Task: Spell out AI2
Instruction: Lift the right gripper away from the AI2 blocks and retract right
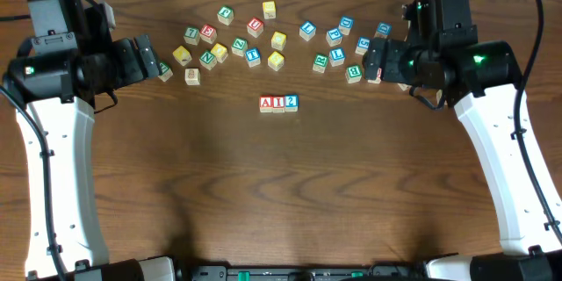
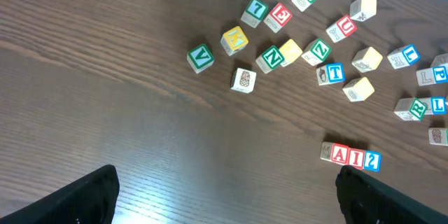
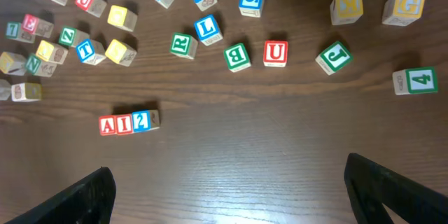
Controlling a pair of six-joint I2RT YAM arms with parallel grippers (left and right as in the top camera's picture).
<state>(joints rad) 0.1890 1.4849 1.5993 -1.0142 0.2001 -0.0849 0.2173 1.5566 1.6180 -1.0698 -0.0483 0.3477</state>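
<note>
The red "A" cube (image 1: pixel 266 104), the red "I" cube (image 1: pixel 278 104) and the blue "2" cube (image 1: pixel 291 103) stand touching in a row at the table's middle, reading A I 2. The row also shows in the left wrist view (image 2: pixel 351 157) and the right wrist view (image 3: pixel 124 123). My left gripper (image 2: pixel 224 196) is open and empty, raised at the far left (image 1: pixel 145 60). My right gripper (image 3: pixel 231 192) is open and empty, raised at the far right (image 1: pixel 379 60). Neither touches the row.
Many other letter and number cubes lie scattered behind the row: a left cluster around the green "N" cube (image 1: pixel 208 57) and a right cluster around the green "B" cube (image 1: pixel 354 73). Bare brown wood (image 1: pixel 281 184) lies in front of the row.
</note>
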